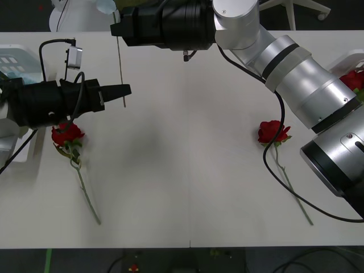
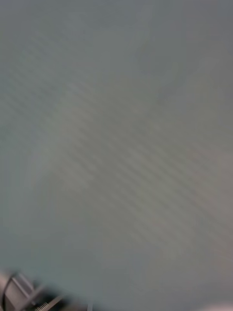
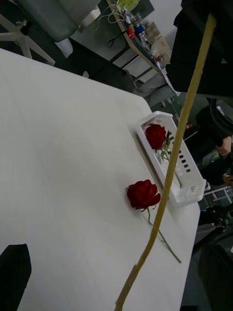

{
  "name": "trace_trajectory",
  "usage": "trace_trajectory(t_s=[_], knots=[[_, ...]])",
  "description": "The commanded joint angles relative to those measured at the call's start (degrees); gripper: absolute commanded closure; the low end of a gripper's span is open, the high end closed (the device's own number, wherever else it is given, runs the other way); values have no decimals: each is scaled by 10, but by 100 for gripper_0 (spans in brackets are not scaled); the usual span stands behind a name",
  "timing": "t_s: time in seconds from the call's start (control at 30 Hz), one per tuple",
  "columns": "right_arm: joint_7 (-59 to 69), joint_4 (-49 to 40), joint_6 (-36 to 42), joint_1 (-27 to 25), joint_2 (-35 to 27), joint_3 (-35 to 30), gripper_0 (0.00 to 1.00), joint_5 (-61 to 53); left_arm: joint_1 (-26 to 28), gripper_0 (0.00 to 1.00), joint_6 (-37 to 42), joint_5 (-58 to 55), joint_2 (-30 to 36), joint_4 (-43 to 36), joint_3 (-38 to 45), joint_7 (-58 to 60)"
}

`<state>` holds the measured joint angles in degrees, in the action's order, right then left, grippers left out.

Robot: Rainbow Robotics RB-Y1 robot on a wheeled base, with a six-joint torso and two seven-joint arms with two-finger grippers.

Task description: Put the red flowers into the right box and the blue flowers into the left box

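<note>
Two deep red artificial roses lie loose on the white table (image 1: 182, 187): one (image 1: 67, 135) just under our left gripper (image 1: 126, 89), one (image 1: 272, 131) nearer the right box (image 3: 187, 187), which holds a third (image 3: 155, 135). Right gripper (image 1: 118, 27) carries a thin stem (image 1: 120, 62) across; jaw states we can't tell. Release low over the left tray, stem lengthwise.

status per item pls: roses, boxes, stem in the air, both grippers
Right box: one red rose in it.
Rose beside right box: lying on table, outside.
Rose by left gripper: lying on table, outside.
Left box: contents hidden.
Hanging stem: off the table, below right gripper.
Left gripper: hovering above table.
</note>
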<state>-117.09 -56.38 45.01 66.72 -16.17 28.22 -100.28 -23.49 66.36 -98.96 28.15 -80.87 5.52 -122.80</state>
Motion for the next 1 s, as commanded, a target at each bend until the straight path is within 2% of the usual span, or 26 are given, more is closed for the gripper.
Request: trace_trajectory(t_s=[0.03, 0.1, 0.67, 0.7, 0.73, 0.77, 0.9, 0.93, 1.0], knots=[[-21, -26, -5, 23, 16, 4, 100, -10, -45, 53, -9, -9, -21, 13, -22, 5], [-21, -26, -5, 23, 16, 4, 100, -9, -46, 100, -9, -13, -24, 13, -23, 5], [-21, -26, -9, 23, 15, 4, 100, -14, -44, 100, -6, -53, -24, 13, -30, -10], [-21, -25, -11, 23, 15, 4, 89, -14, -45, 100, -5, -54, -24, 13, -30, -10], [-21, -26, -12, 24, 15, 4, 73, -14, -44, 100, -5, -55, -24, 13, -30, -11], [-18, -26, -16, 23, 15, 4, 43, -14, -44, 100, -5, -55, -24, 13, -30, -11], [-15, -26, -19, 23, 15, 4, 43, -14, -44, 100, -5, -55, -23, 13, -25, -11], [-14, -25, -21, 23, 16, 4, 9, -14, -44, 100, -5, -55, -20, 13, -25, -11], [-13, -25, -22, 23, 15, 4, 5, -14, -44, 100, -5, -53, -15, 13, -25, -10]])
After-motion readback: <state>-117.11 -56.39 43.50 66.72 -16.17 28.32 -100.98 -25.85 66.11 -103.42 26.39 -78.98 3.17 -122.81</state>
